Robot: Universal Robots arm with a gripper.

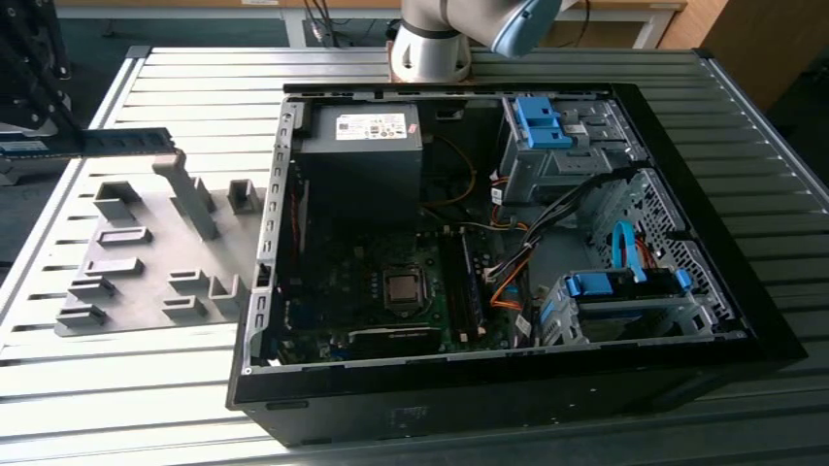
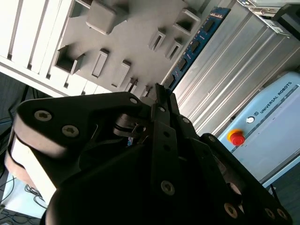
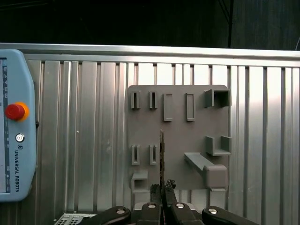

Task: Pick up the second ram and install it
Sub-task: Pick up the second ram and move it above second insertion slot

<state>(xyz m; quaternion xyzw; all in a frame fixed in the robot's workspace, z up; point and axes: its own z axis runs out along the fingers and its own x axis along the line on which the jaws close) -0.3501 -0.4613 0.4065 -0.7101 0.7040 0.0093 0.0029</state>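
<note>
The second ram, a thin blue stick, hangs level above the far end of the grey fixture plate at the exterior view's left. In the first wrist view I see the stick edge-on, rising from my gripper, which is shut on it. In the second wrist view the ram juts out past the black fingers, over the plate. The open computer case lies to the exterior view's right of the plate, with long black slots beside the processor socket.
The fixture plate carries several grey blocks and one tall post. A teach pendant with a red button lies on the ribbed metal table. The arm's base stands behind the case. Cables and blue drive bays fill the case's right side.
</note>
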